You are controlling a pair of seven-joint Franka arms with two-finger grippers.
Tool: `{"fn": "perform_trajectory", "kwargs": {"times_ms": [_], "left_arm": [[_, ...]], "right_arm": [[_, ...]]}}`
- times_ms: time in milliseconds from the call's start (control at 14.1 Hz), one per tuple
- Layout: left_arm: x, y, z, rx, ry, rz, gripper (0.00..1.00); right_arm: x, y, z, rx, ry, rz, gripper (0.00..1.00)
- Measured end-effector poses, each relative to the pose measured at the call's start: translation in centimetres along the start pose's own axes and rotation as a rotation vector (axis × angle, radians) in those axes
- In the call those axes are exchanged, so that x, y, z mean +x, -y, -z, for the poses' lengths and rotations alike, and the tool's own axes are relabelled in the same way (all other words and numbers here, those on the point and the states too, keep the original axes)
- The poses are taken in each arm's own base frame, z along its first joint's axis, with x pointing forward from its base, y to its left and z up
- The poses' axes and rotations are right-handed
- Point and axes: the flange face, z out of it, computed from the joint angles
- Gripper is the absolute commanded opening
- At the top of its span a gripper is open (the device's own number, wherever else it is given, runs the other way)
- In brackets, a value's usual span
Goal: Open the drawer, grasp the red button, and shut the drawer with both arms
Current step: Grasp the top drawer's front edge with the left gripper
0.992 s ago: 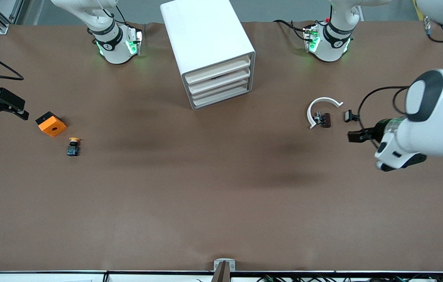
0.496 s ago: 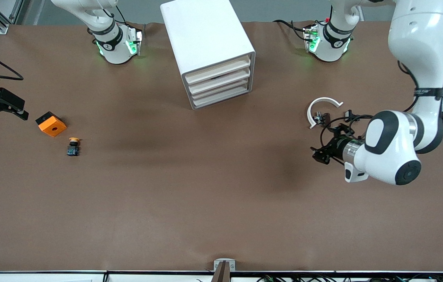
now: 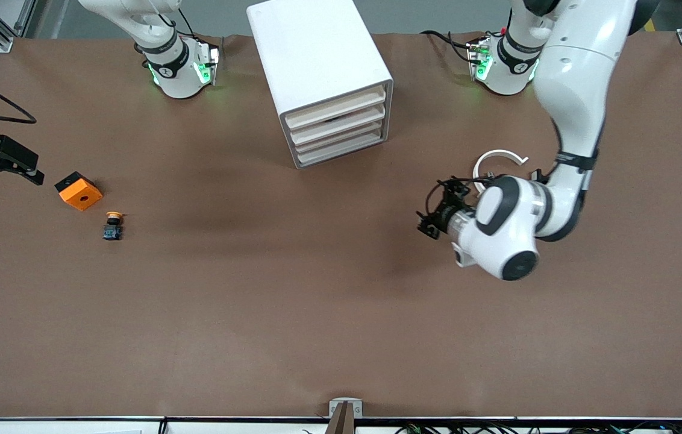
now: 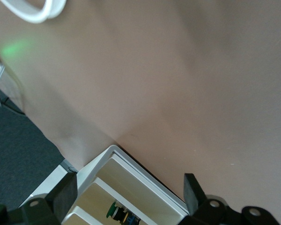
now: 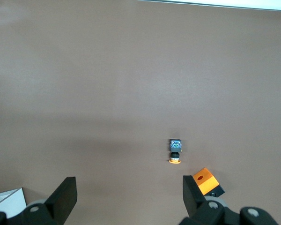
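The white cabinet (image 3: pixel 317 66) stands at the table's middle near the bases, and all its cream drawer fronts (image 3: pixel 338 126) look shut. In the left wrist view a small button (image 4: pixel 124 213) with a dark greenish cap and a black-and-blue body shows in the gap over one drawer (image 4: pixel 145 180). My left gripper (image 3: pixel 429 220) hangs open and empty over bare table between the cabinet and a white ring; its two fingers frame the cabinet (image 4: pixel 129 187). My right gripper (image 3: pixel 6 175) waits open at the right arm's end of the table, beside the orange block (image 5: pixel 129 187).
An orange block with a hole (image 3: pixel 79 191) (image 5: pixel 207 182) and a yellow-capped button (image 3: pixel 113 226) (image 5: pixel 175 151) lie near the right gripper. A white open ring (image 3: pixel 497 158) (image 4: pixel 33 9) lies by the left arm's elbow. The brown table (image 3: pixel 293 313) stretches toward the front camera.
The left arm has swung in from its end of the table, carrying its open gripper past the white ring toward the cabinet. The right arm has not moved.
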Motion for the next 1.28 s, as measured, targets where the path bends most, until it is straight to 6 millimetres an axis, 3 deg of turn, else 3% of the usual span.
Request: {"fn": "perform_trajectory", "kwargs": {"times_ms": [354,567,709,1205,1276], "left_arm": [[-4.7,-1.6,-5.7,0.107,0.062,0.348,1.0],[-8.6,-2.1,-11.1,0.261,0.115,0.559,1.0],[-9.7,-1.7,-13.9,0.378,0.111,0.625,1.0],[-13.1,0.2,-16.5,0.557,0.043,0.726,1.0],[-13.4,0.4,-16.7,0.566,0.038,0.722,0.96]], "right_arm": [[0.0,0.0,0.0,0.0,0.0,0.001,1.0],[0.0,0.0,0.0,0.0,0.0,0.001,1.0],[0.0,0.0,0.0,0.0,-0.001,0.001,1.0],[0.0,0.1,0.0,0.0,-0.001,0.001,1.0],[0.0,0.1,0.0,0.0,-0.001,0.001,1.0]]}}
